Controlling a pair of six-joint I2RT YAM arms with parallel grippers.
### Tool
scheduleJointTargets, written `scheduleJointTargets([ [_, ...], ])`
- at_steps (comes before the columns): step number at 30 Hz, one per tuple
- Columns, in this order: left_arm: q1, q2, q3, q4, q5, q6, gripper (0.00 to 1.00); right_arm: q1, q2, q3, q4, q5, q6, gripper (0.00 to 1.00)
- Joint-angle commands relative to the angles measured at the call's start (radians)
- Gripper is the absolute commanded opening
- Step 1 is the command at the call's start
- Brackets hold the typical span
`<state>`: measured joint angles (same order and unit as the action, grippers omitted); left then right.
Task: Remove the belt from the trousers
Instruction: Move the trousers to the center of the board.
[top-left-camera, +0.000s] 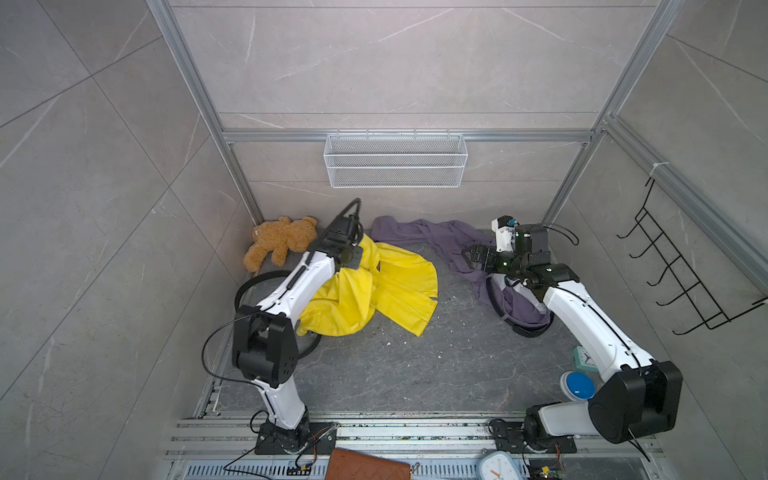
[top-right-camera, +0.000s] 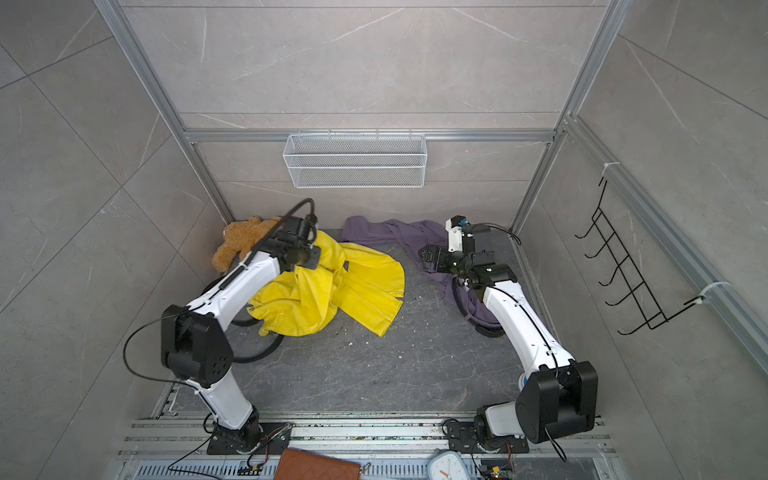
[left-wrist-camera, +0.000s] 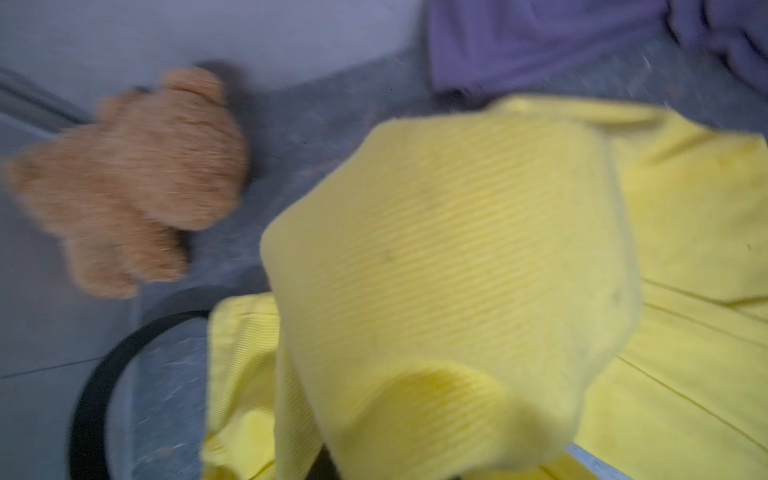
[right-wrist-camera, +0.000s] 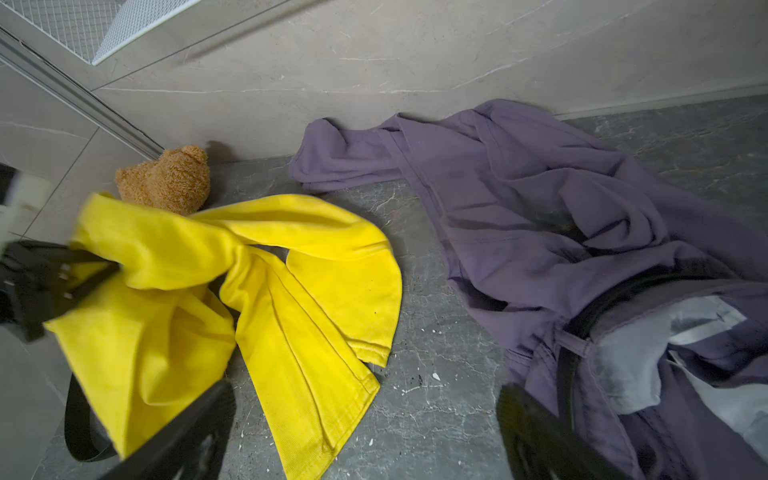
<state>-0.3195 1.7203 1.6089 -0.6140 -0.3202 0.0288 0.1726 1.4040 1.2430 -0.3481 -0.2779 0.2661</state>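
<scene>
Belt (top-left-camera: 251, 283): black flat loop curving beneath yellow trousers (top-left-camera: 395, 286) on worktop (top-left-camera: 415, 374); left tool (top-left-camera: 355, 259) clenches the trousers, right tool (top-left-camera: 468, 258) released

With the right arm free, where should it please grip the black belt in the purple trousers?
I would take the black belt on its bare arc at the open waistband of the purple trousers, coming from above: there it curves clear of cloth.

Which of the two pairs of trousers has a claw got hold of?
The yellow trousers: the left gripper pinches a bunched fold of them. The purple trousers lie loose, with the right gripper open above them.
</scene>
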Motion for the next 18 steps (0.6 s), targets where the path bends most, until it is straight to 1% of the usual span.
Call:
scheduleJointTargets([
  [1, 0.051, -0.063, 0.067, -0.102, -0.122, 0.036, 0.00, -0.003, -0.007, -0.017, 0.038, -0.033, 0.016, 1.00],
  [3, 0.109, -0.052, 0.062, -0.127, -0.148, 0.045, 0.00, -0.003, -0.003, -0.018, 0.049, -0.043, 0.023, 1.00],
  [4, 0.141, -0.048, 0.056, -0.137, -0.188, 0.052, 0.00, -0.003, -0.002, -0.019, 0.053, -0.047, 0.025, 1.00],
  [5, 0.165, -0.048, 0.049, -0.137, -0.205, 0.058, 0.00, -0.004, -0.003, -0.017, 0.052, -0.049, 0.024, 1.00],
  [10, 0.301, -0.091, 0.008, -0.121, -0.246, 0.057, 0.00, -0.004, -0.021, -0.014, 0.026, -0.047, 0.008, 1.00],
  [14, 0.346, -0.162, -0.007, -0.085, -0.287, 0.080, 0.00, -0.003, -0.026, -0.016, 0.009, -0.045, -0.007, 1.00],
  [16, 0.352, -0.192, -0.018, -0.057, -0.251, 0.084, 0.00, -0.003, -0.021, -0.019, 0.012, -0.049, -0.006, 1.00],
  [18, 0.351, -0.169, -0.010, -0.073, -0.194, 0.075, 0.00, -0.004, -0.011, -0.024, 0.023, -0.056, -0.001, 1.00],
])
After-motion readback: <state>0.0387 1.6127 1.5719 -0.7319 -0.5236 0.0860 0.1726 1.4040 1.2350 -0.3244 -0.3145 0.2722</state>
